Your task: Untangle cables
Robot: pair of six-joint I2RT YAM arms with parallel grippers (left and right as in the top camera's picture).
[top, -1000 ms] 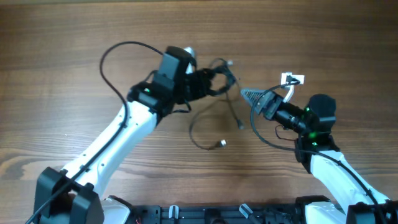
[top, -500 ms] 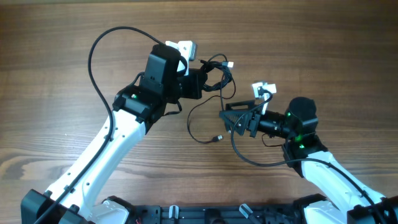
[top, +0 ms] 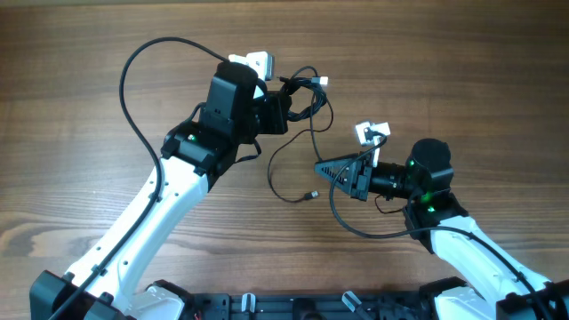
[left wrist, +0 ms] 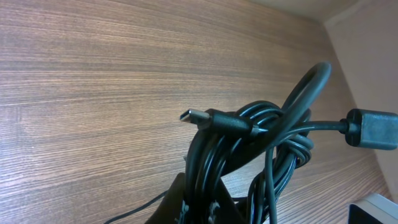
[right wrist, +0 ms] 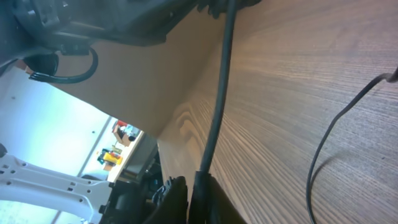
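Note:
My left gripper (top: 298, 98) is shut on a tangled bundle of thin black cables (top: 307, 93) and holds it above the wooden table. In the left wrist view the cable bundle (left wrist: 261, 143) rises from between my fingers (left wrist: 186, 202). A silvery-tipped plug (left wrist: 198, 116) sticks out to the left and a thicker plug (left wrist: 373, 129) to the right. One strand (top: 286, 151) hangs down and loops to a small plug (top: 309, 196) on the table. My right gripper (top: 324, 167) sits just right of that loop. In the right wrist view the right gripper (right wrist: 189, 193) is shut on a black strand (right wrist: 216, 106).
The left arm's thick black wire (top: 133, 80) arcs out to the far left. The right arm's own wire (top: 342, 218) loops below its gripper. A black rail (top: 267, 302) runs along the table's near edge. A thin cable (right wrist: 317, 162) lies on the wood to the right.
My right gripper swung left toward the hanging strand and went from wide open to shut on it. The left arm lifted the bundle slightly up and to the left.

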